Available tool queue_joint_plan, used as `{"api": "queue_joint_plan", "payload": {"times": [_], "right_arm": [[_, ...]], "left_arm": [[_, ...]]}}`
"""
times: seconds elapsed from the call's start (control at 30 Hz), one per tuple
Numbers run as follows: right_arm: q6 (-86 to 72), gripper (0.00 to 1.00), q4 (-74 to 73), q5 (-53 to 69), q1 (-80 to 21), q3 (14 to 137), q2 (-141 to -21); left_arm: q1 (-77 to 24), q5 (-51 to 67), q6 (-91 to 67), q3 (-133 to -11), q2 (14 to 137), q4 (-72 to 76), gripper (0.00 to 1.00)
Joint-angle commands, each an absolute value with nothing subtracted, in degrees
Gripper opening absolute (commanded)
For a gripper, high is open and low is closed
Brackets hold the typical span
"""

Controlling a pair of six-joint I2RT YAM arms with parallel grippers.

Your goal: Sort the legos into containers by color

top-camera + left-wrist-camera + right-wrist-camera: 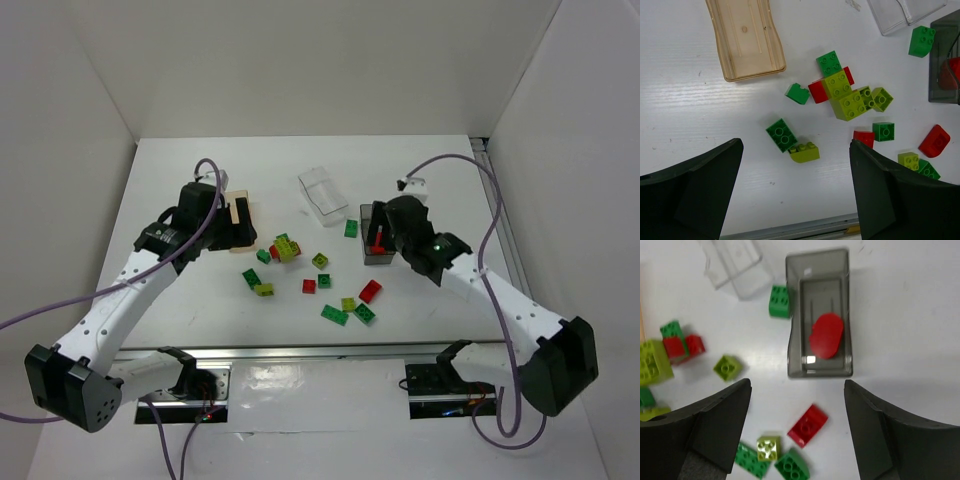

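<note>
Green, red and yellow-green legos lie scattered mid-table; a joined cluster [283, 248] [845, 92] sits at their left. The amber bin [241, 208] [745, 40] is empty. The clear bin [325, 190] [905, 12] lies behind, also empty. The dark grey bin [368, 250] [817, 371] holds a rounded red piece [826, 335]. My left gripper [232, 228] [796, 167] is open and empty, above a green brick [781, 135] and a yellow-green brick [804, 152]. My right gripper [383, 238] [797, 395] is open and empty, over the grey bin's near end and a red brick [808, 425].
A green brick [351, 228] [779, 301] rests against the grey bin's left side. White walls enclose the table on three sides. A metal rail [320, 352] runs along the near edge. Purple cables loop off both arms.
</note>
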State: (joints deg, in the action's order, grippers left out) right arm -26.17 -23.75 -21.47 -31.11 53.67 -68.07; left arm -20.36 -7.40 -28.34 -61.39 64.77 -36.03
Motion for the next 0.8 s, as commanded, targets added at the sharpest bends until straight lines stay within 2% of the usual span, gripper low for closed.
{"api": "queue_joint_plan", "payload": {"times": [0.0,0.03,0.1,0.4,0.5,0.53,0.57,0.77], "right_arm": [[-32.8,0.83,-27.6,-19.3,-35.7,46.9,-64.7],[-35.7,0.91,-28.1,-19.3,-36.6,45.6,-64.7],[-39.7,0.99,-27.3,-18.7,-39.3,42.6,-64.0],[-48.2,1.0,-24.4,-18.2,-41.1,38.1,-70.4],[-49.5,0.95,-21.3,-18.2,-41.1,37.6,-72.9],[-49.5,0.84,-20.5,-18.2,-41.1,37.6,-74.6],[-50.2,0.81,-19.9,-18.2,-41.1,37.6,-75.8],[-51.0,0.79,-19.7,-18.7,-41.1,40.9,-83.0]], "left_arm": [[-20.6,-7.0,-27.7,-63.5,64.4,-35.9,0.95],[-20.6,-7.0,-28.2,-63.5,64.4,-35.9,0.95],[-20.6,-6.5,-28.2,-63.5,65.1,-35.9,0.95],[-20.6,-6.5,-28.2,-63.0,65.7,-35.9,0.95],[-20.6,-6.5,-28.2,-63.0,65.7,-35.9,0.95],[-20.6,-6.5,-28.2,-63.0,65.7,-35.9,0.95],[-20.6,-6.5,-28.2,-63.0,65.7,-35.9,0.95],[-20.6,-7.6,-27.7,-63.0,65.7,-35.9,0.95]]}}
